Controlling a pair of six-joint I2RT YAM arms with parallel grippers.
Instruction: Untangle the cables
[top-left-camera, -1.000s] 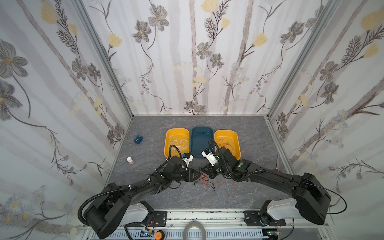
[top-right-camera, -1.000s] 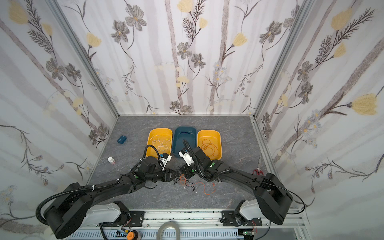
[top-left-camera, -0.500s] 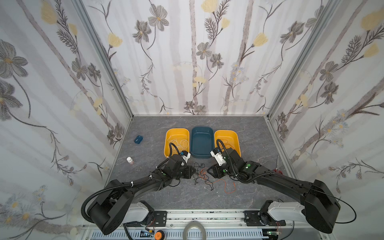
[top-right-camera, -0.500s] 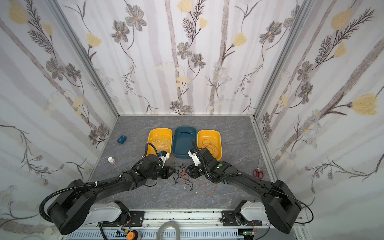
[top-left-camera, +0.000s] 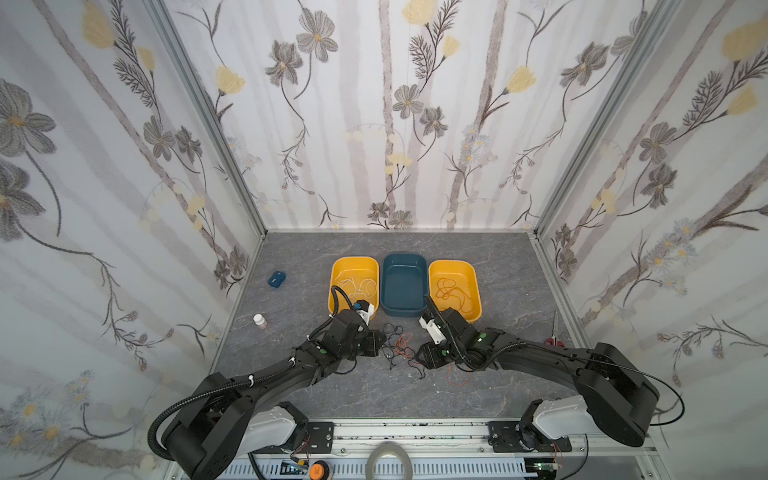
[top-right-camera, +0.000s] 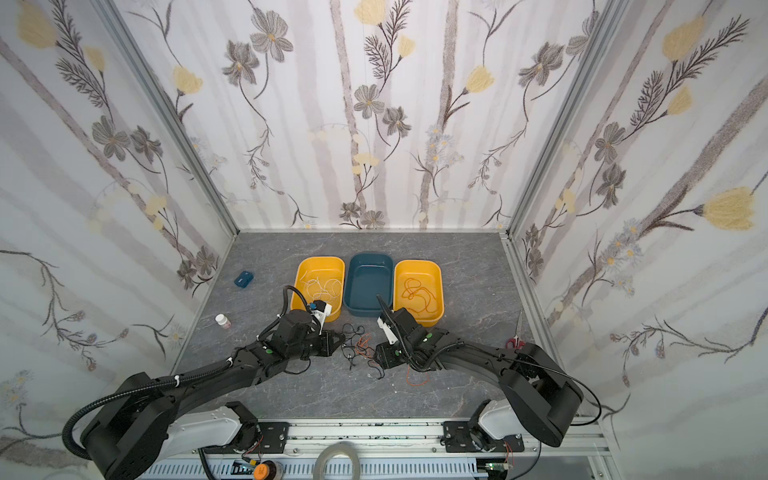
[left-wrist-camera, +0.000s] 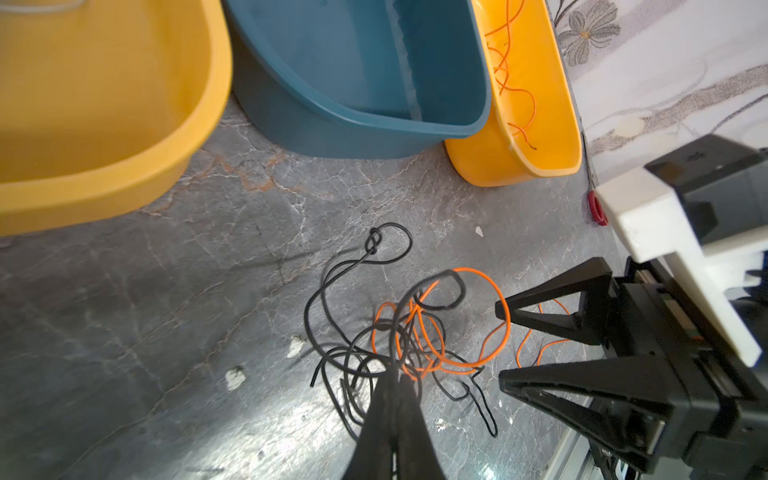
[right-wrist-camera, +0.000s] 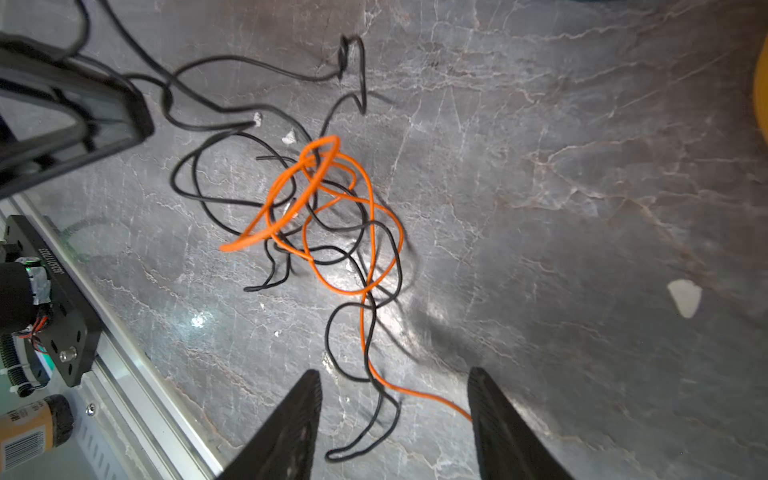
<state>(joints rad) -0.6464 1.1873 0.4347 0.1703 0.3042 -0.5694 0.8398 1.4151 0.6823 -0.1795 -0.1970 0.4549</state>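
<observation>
A tangle of thin black and orange cables (top-left-camera: 399, 349) (top-right-camera: 357, 347) lies on the grey table between my two grippers. My left gripper (top-left-camera: 380, 343) (left-wrist-camera: 400, 376) is shut, its tips pinching a black strand at the tangle's (left-wrist-camera: 415, 328) edge. My right gripper (top-left-camera: 420, 358) (right-wrist-camera: 395, 374) stands open just above the table. A black loop and an orange strand (right-wrist-camera: 415, 395) run between its fingers, untouched. More white cables (top-left-camera: 357, 286) lie in the left yellow bin (top-left-camera: 355, 262). An orange cable (top-left-camera: 453, 293) lies in the right yellow bin (top-left-camera: 453, 264).
A blue bin (top-left-camera: 405, 257) stands between the yellow ones, just behind the tangle. A small blue object (top-left-camera: 276, 278) and a small bottle (top-left-camera: 259, 321) lie at the left. Red-handled scissors (top-left-camera: 555, 341) lie by the right wall. The metal rail (top-left-camera: 415, 428) runs along the front edge.
My left gripper has closed on the tangle. My right gripper has opened, let go and drawn back to the right, so the two grippers now stand further apart.
</observation>
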